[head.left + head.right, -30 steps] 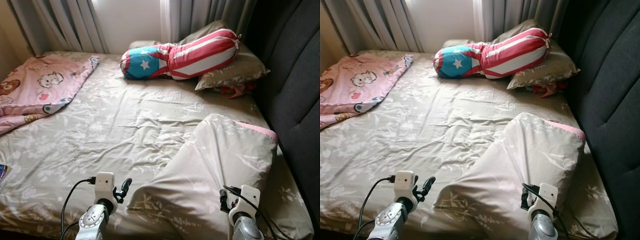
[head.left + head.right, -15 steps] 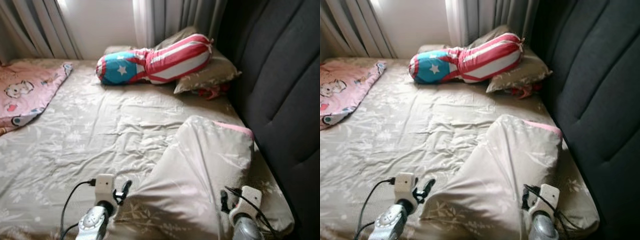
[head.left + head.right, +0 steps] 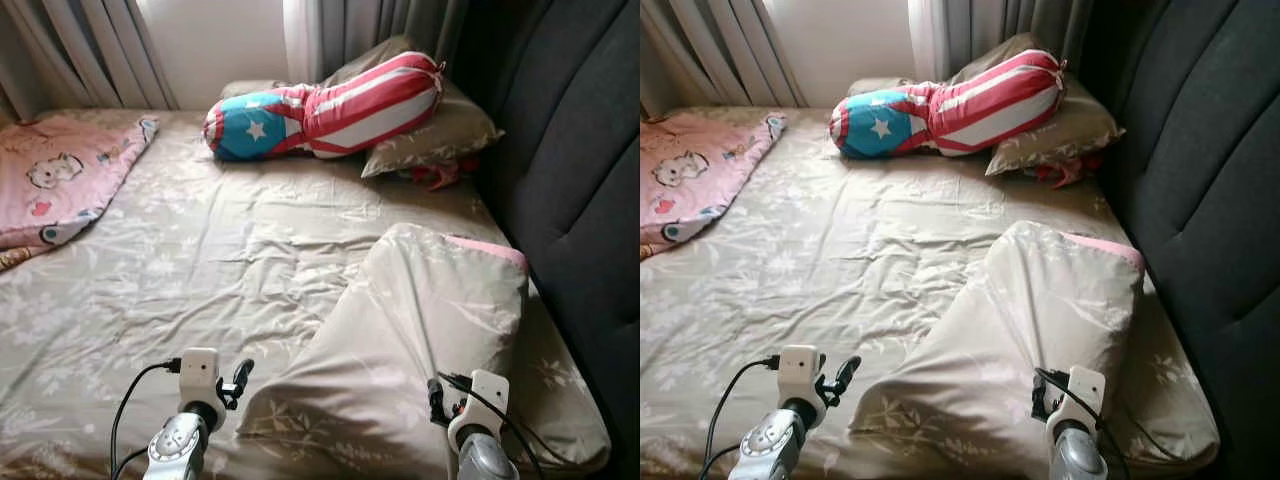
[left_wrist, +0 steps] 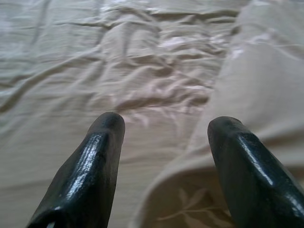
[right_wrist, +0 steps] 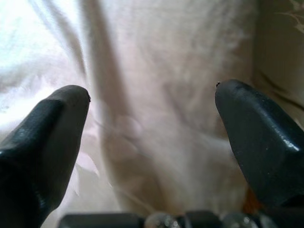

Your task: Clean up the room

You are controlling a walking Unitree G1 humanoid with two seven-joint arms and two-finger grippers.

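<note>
A large beige floral pillow (image 3: pixel 430 320) with a pink edge lies slanted on the near right of the bed (image 3: pixel 200 260). My left gripper (image 3: pixel 240 378) hovers open just off its near left corner; in the left wrist view the gripper (image 4: pixel 164 124) has the pillow's corner (image 4: pixel 256 95) beside one finger. My right gripper (image 3: pixel 436 400) is open over the pillow's near right part, and in the right wrist view the gripper (image 5: pixel 152 92) has the pillow's pale cloth (image 5: pixel 156 118) close between its fingers. A red, white and blue starred bolster (image 3: pixel 330 105) lies at the far end.
A second beige pillow (image 3: pixel 440 135) lies under the bolster, with something red (image 3: pixel 435 175) tucked beneath it. A pink cartoon blanket (image 3: pixel 60 180) covers the far left. A dark padded headboard (image 3: pixel 580 170) runs along the right. Grey curtains (image 3: pixel 90 50) hang behind the bed.
The whole picture has shifted as the camera moved, first swinging right, then partly back. Both grippers hold much the same places at the pillow's near end, still open.
</note>
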